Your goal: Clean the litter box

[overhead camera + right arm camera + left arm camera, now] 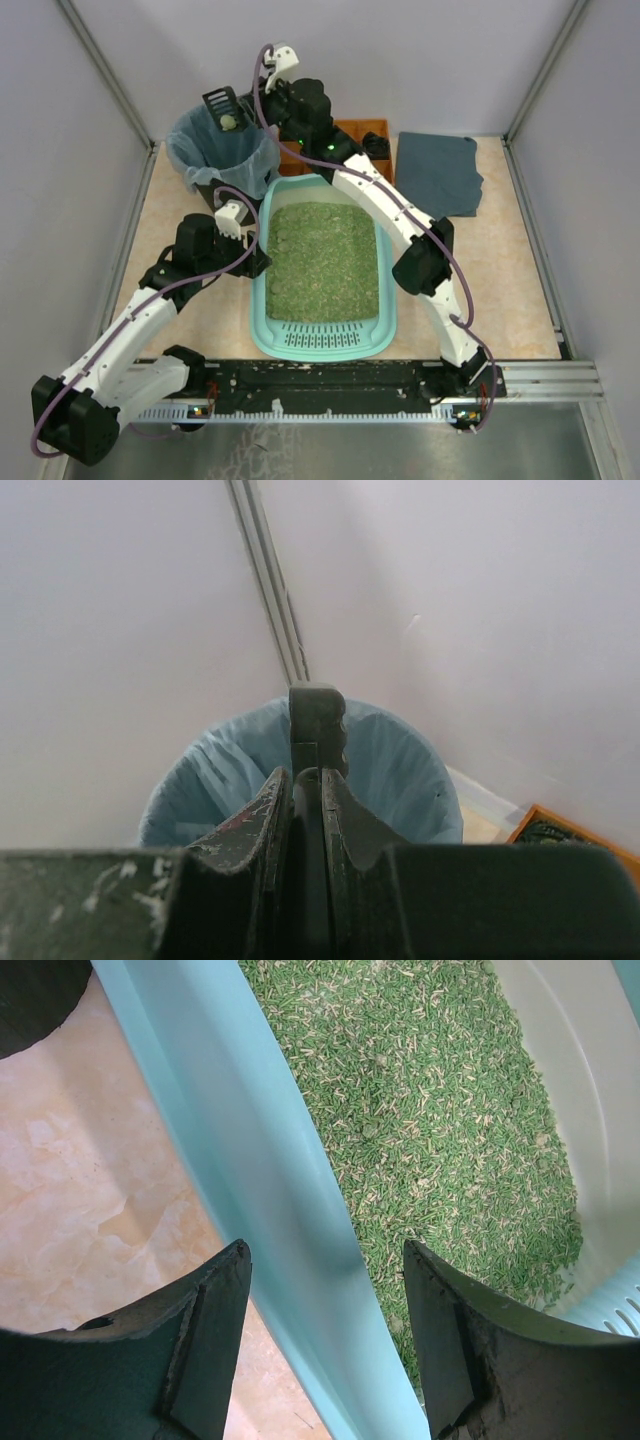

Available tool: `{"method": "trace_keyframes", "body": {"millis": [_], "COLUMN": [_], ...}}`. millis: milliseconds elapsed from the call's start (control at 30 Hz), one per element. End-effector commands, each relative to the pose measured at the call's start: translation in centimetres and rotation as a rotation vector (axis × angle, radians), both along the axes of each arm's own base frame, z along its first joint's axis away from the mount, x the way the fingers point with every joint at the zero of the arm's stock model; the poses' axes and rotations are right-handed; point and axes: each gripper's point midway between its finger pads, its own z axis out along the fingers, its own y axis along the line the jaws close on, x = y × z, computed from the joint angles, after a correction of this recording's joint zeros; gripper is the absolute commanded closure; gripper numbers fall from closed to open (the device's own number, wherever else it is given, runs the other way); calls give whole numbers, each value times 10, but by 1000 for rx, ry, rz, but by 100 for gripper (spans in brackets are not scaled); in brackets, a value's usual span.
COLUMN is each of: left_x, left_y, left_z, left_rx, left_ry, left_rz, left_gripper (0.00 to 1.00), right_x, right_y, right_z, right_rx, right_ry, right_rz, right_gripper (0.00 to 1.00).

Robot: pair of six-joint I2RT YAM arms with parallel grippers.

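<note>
The beige stone-look tabletop (500,300) is carrying everything here. The litter box (320,342), that big light-teal plastic tray full of green granular litter, is sitting dead centre of the top view with its slotted lip toward the bottom edge. In the upper left there's a round black bin with a bluish bag (187,150). A grey-blue cloth (440,170) is lying upper right, with an orange compartmented tray (365,128) just left of it.

The right fingers (265,820) are clenching the handle of a black slotted scoop (222,103) and holding it over the bin, with a small pale lump (230,122) at its lower edge. The left fingers (190,1360) are hanging released, straddling the box's left wall without gripping it.

Looks to me like the dumping step is happening. Next it's needing a tilt of the scoop so the lump drops inside the bag and not onto the rim.
</note>
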Motion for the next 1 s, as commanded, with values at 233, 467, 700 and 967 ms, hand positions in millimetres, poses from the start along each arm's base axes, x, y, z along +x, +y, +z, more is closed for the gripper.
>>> {"method": "trace_keyframes", "body": {"millis": [233, 467, 700, 967], "left_x": [-1, -1, 0, -1], "left_y": [-2, -1, -1, -1], "left_z": [-1, -2, -2, -2], "left_rx": [5, 6, 8, 7], "left_ry": [1, 3, 4, 4], "left_rz": [-7, -6, -3, -4], "left_gripper": [32, 32, 32, 32], "right_x": [-31, -40, -41, -51], "right_y": [-5, -4, -16, -37], "right_z": [72, 77, 89, 115], "right_rx": [-6, -64, -1, 160], "right_ry": [-274, -337, -286, -161], "right_rz": [35, 40, -4, -43], "right_gripper": [100, 100, 100, 100]}}
